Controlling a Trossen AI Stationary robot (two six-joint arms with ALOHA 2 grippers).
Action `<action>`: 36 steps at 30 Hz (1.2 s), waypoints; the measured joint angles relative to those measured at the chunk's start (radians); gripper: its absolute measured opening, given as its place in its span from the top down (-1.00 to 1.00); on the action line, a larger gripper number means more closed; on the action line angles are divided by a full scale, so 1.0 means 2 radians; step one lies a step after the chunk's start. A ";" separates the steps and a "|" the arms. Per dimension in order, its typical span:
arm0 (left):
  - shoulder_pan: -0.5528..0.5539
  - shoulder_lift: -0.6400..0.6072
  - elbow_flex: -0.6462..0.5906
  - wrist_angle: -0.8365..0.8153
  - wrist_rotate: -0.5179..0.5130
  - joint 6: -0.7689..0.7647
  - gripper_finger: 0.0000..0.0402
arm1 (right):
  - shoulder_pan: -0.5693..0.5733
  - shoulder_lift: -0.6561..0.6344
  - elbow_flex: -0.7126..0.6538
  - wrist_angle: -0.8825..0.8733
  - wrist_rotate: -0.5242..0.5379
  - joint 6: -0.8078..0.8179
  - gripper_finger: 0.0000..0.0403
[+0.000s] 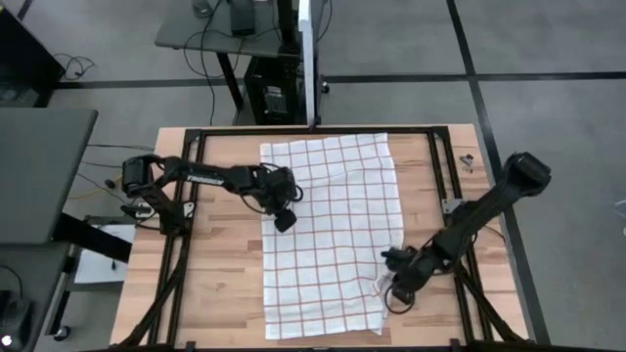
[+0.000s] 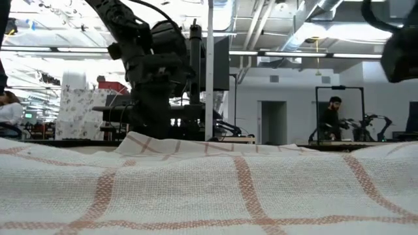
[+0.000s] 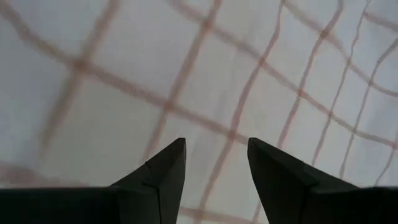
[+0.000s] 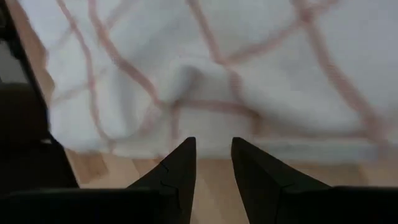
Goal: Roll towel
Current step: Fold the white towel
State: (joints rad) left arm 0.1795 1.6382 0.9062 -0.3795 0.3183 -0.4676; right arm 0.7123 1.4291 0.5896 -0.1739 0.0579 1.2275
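My left hand sits over the left edge of the towel, a bit below the middle of the high view. From its wrist cam the two dark fingers stand apart with a clear gap, nothing between them, just checked cloth right underneath. My right hand is down in the lower right of the high view, right at the towel's right edge near its bottom corner. Its fingers are set narrower, with bare wood showing in the gap and a rumpled bit of the hem just ahead of the tips, so it's holding nothing as far as I can see.

The towel itself lies spread out flat down the middle of the desk, running from the top rail to almost the bottom edge, not rolled at all. In the low view it fills the whole lower half of the frame, and a person stands far back at the right of the room.
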 joint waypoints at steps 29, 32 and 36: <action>0.016 -0.011 -0.091 0.032 -0.048 0.039 0.22 | 0.130 -0.028 0.044 -0.126 0.015 0.211 0.52; 0.020 -0.036 -0.093 0.030 -0.026 0.028 0.23 | 0.130 -0.040 0.049 -0.126 0.037 0.205 0.52; 0.012 -0.103 -0.093 0.025 0.002 0.003 0.28 | 0.129 -0.042 0.065 -0.124 0.072 0.175 0.52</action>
State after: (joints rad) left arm 0.2040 1.4321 0.7192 -0.3286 0.3229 -0.4609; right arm 0.9695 1.3459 0.7188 -0.4224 0.2026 1.5780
